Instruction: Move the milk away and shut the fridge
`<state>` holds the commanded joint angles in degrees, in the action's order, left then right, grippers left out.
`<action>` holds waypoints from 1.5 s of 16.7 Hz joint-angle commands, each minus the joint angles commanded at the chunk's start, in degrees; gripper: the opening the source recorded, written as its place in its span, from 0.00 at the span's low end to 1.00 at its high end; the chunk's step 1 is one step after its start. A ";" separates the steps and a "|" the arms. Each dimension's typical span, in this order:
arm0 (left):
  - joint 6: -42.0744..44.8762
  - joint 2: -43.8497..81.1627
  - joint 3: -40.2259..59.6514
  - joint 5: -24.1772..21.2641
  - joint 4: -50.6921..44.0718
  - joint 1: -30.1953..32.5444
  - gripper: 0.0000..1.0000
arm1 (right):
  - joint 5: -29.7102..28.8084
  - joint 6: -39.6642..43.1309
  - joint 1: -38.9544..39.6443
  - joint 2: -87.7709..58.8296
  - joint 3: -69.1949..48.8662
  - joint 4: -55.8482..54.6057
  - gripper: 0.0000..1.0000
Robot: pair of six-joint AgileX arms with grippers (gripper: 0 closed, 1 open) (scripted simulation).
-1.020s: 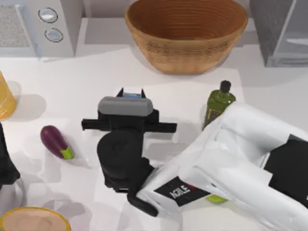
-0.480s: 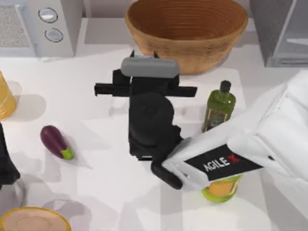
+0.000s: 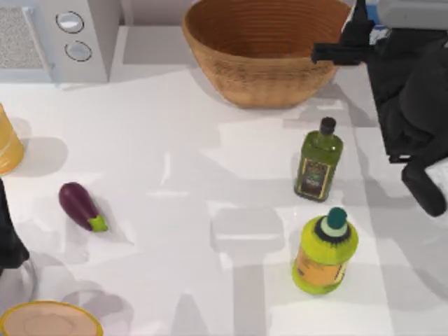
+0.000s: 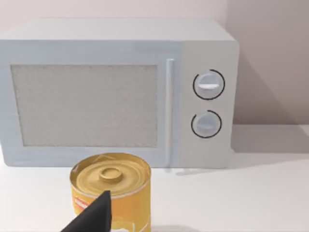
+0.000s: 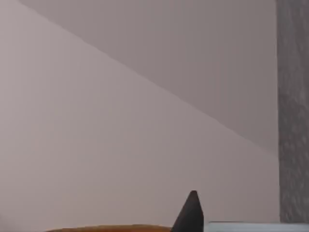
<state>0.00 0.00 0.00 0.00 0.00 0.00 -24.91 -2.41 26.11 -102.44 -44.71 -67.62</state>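
**Milk up at far-right rear, by the right gripper**

Count on desk (image 3: 175, 175), top view: 1 microwave (image 3: 59, 35) w/ 2 round knobs, 1 wicker basket (image 3: 269, 52), 2 bottles, 1 eggplant (image 3: 80, 205), 1 yellow can (image 3: 7, 143), 1 round yellow-rimmed item (image 3: 45, 320) at the near-left corner; can't tell what it is. The bottles are a dark olive-green bottle (image 3: 318, 159) w/ black cap and a fatter yellow-green bottle (image 3: 325, 250) w/ teal cap. Both are upright, near each other on the right half, not touching.

Milk (image 3: 382, 12): 1, seen as a small blue sliver at the top edge of the top view. It is right of the basket rim, tucked against the dark tip of the right gripper (image 3: 367, 28). The rest of the carton is hidden, so its long axis and facing can't be told. Whether it's clamped can't be told either.

Right gripper sits high at the far-right rear, black wrist and arm running down the right edge. Its grip state can't be told.

Right wrist view: plain wall and a dark tip low in frame. A grey speckled upright panel, prob. the fridge (image 5: 292, 111), runs along one edge. Door position is not visible.

Left arm (image 3: 5, 238) is parked at the left edge. The left wrist view looks at the microwave front and the can just before it. Left gripper (image 4: 96, 215) shows 1 dark tip over the can. Grip state: can't tell.
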 joint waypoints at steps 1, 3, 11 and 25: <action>0.00 0.00 0.00 0.00 0.00 0.00 1.00 | 3.38 0.11 -3.81 2.76 3.26 0.40 0.00; 0.00 0.00 0.00 0.00 0.00 0.00 1.00 | 9.63 0.41 -10.96 7.65 9.46 1.29 0.00; 0.00 0.00 0.00 0.00 0.00 0.00 1.00 | 22.65 1.50 -25.28 16.21 22.35 3.78 0.00; 0.00 0.00 0.00 0.00 0.00 0.00 1.00 | 29.53 2.00 -30.92 -8.65 -3.29 4.75 0.00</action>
<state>0.00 0.00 0.00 0.00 0.00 0.00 4.62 -0.41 -4.81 -111.09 -48.00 -62.87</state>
